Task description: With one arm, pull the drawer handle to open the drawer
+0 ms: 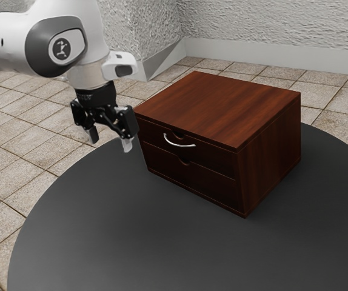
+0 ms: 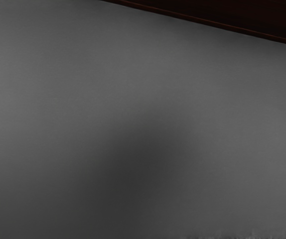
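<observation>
Currently the only markings in view are a small dark emblem (image 1: 62, 47) on the white round cap of the arm's (image 1: 53, 36) grey joint housing and small print on the gripper's dark body; both are too small to read. The worktop (image 1: 162, 242) is a round, matt, dark grey surface. It stands on a floor (image 1: 16, 163) of tan stone tiles with dark grout lines. Rough white plaster walls (image 1: 253, 18) meet in a corner behind the worktop, with a pale skirting board (image 1: 271, 51) along their base. A cabinet (image 1: 222, 109) in dark reddish wood grain stands on the worktop. Its front carries an upper drawer (image 1: 204, 151) and a lower drawer (image 1: 192, 179), both fronts level with each other. The drawer handle (image 1: 179, 142), a curved silver bar, is mounted on the upper drawer front below a half-round notch. The tool (image 1: 110, 138) hangs above the worktop at the exterior view's left of the cabinet, near its front corner and apart from the handle. Its fingers (image 1: 127, 144) point downward, spread wide, with nothing between them. In the wrist view, grey worktop (image 2: 83, 99) lies under the hand, with a soft shadow (image 2: 143, 169) on it and the dark edge of the cabinet (image 2: 232, 12) beyond.
</observation>
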`<state>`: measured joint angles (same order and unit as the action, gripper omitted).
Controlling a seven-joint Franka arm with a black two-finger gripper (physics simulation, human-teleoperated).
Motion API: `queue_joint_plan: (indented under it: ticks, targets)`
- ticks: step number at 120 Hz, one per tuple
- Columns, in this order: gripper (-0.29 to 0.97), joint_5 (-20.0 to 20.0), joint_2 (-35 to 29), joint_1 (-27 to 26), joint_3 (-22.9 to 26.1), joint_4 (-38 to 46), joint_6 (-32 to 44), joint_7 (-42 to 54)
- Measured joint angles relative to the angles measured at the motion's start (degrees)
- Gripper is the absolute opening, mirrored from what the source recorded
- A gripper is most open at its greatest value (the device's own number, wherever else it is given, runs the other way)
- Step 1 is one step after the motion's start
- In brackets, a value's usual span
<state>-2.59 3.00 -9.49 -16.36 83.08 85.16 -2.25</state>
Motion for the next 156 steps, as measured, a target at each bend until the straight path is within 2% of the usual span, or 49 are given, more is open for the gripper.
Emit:
queue_joint_plan:
  ticks: [22, 41, 64, 90, 104, 122, 156]
  targets:
    - [0.68, 0.1, -0.2, 0.1, -0.1, -0.4, -0.2, -0.3]
    - [0.68, 0.5, -0.7, 1.9, 0.8, -10.3, -3.1, -0.7]
    - [0.68, 0.9, -0.1, 0.6, 1.0, -11.2, -5.1, -4.1]
    - [0.68, 1.0, 0.2, 1.1, 0.7, -10.8, -6.1, -13.6]
    - [0.68, 1.2, 0.1, 1.6, 1.0, -10.6, -5.7, -21.8]
    - [0.68, 1.9, -0.4, 0.0, 0.9, -7.8, -2.4, -33.4]
    - [0.68, 2.6, -3.6, -3.0, 0.8, 2.9, 7.6, -51.6]
